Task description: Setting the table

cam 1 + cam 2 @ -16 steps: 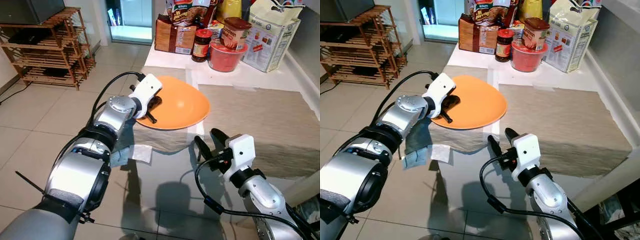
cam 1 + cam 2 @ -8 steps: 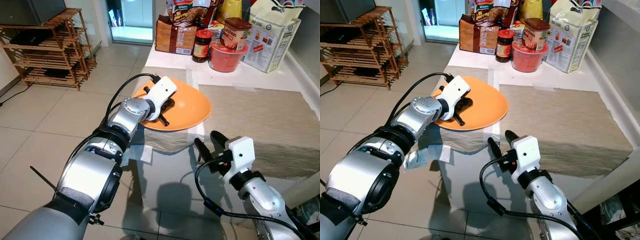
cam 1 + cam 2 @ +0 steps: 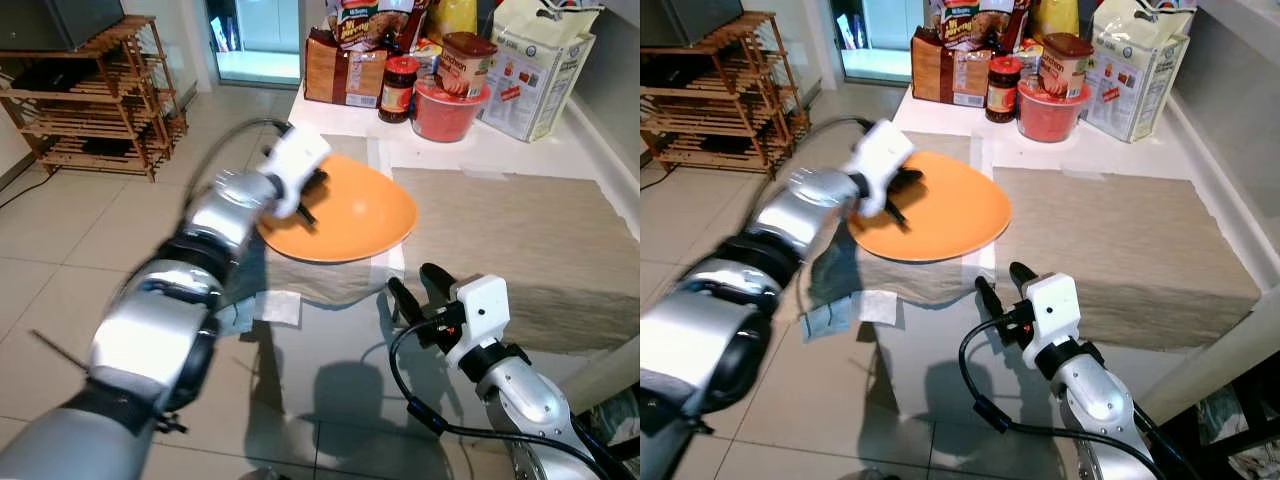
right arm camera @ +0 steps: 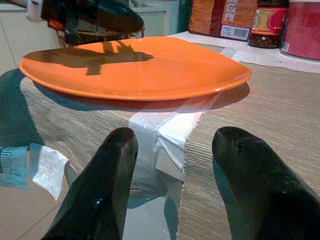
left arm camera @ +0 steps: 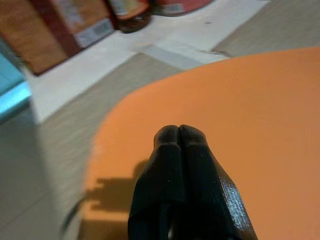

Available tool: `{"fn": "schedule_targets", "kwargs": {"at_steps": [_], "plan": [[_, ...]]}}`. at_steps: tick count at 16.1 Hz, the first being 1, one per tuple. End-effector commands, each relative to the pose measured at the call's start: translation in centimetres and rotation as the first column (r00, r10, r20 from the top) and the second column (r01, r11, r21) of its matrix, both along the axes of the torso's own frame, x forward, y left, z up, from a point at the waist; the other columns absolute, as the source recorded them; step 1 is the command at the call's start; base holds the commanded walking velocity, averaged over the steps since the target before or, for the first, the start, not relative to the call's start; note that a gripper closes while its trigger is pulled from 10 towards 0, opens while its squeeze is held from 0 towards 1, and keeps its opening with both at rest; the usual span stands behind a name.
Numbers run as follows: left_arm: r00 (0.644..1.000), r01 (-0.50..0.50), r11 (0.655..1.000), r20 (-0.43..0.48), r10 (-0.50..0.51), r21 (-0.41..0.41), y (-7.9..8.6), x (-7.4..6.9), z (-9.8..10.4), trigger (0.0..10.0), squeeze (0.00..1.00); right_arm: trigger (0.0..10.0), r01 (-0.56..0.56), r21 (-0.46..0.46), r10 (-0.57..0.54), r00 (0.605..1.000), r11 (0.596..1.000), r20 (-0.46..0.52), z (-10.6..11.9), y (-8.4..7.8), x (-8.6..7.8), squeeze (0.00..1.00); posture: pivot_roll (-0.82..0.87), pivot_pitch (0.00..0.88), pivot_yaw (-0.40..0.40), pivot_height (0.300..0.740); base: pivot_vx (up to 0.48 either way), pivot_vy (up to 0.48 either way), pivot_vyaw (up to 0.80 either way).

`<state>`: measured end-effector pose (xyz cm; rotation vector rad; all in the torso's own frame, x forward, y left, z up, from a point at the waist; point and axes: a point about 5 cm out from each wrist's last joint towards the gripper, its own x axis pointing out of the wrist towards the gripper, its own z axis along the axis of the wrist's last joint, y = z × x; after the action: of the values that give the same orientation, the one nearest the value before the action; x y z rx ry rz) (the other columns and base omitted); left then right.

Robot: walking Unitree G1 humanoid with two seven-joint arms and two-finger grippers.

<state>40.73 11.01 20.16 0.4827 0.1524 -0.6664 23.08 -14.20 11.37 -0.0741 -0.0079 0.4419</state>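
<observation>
Beige cloth covers your table (image 3: 1120, 250). Your left gripper (image 5: 179, 131), jaws clenched together with nothing between, hovers over the plate (image 3: 345, 215) at the table's left front corner. Right gripper (image 3: 420, 295), jaws released, waits near the front edge.

**Left arm stretched forward, right arm bent low**

The left arm reaches forward from the robot's left shoulder, its silver segments blurred in the head views, the white wrist housing at the far end. The left hand (image 3: 308, 196) points ahead and slightly down; in the left wrist view its two black fingers (image 5: 170, 185) lie pressed together with no gap between their tips.

The right arm is bent near the body, forearm rising from below, a black cable looping beside it. The right hand (image 3: 417, 291) sits low and points forward, its two black fingers (image 4: 102, 190) spread well apart with nothing between them.
</observation>
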Motion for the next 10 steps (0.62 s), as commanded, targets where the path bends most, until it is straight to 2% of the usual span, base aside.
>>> {"fn": "schedule_targets", "kwargs": {"at_steps": [1,4,6,10], "plan": [[1.000,-0.006,1.000,-0.004,0.006,0.004,0.8,-0.1,-0.4,10.0,0.00,10.0,-0.006,0.000,0.006,1.000,1.000,0.009,0.3,0.1,0.2,0.00,-0.01,0.000,0.026,0.740,0.000,0.000,0.00],[0.998,-0.049,0.999,-0.039,0.049,-0.001,3.0,-0.8,-2.0,10.0,0.00,10.0,0.010,0.012,-0.011,1.000,1.000,0.027,0.9,-0.4,1.1,0.00,0.00,0.000,0.016,0.740,0.000,0.000,0.00],[0.999,-0.040,0.999,-0.029,0.040,-0.020,3.5,-1.2,-2.0,10.0,0.00,10.0,0.028,0.010,-0.029,0.999,1.000,0.039,1.3,-1.1,1.6,0.00,0.01,0.000,0.008,0.740,0.000,0.000,0.00],[0.999,-0.033,0.999,-0.019,0.033,-0.035,3.7,-1.9,-2.1,10.0,0.00,10.0,0.040,0.014,-0.040,0.998,0.999,0.043,1.5,-1.4,2.0,0.00,0.01,0.000,0.003,0.740,0.000,0.000,0.00]]}}
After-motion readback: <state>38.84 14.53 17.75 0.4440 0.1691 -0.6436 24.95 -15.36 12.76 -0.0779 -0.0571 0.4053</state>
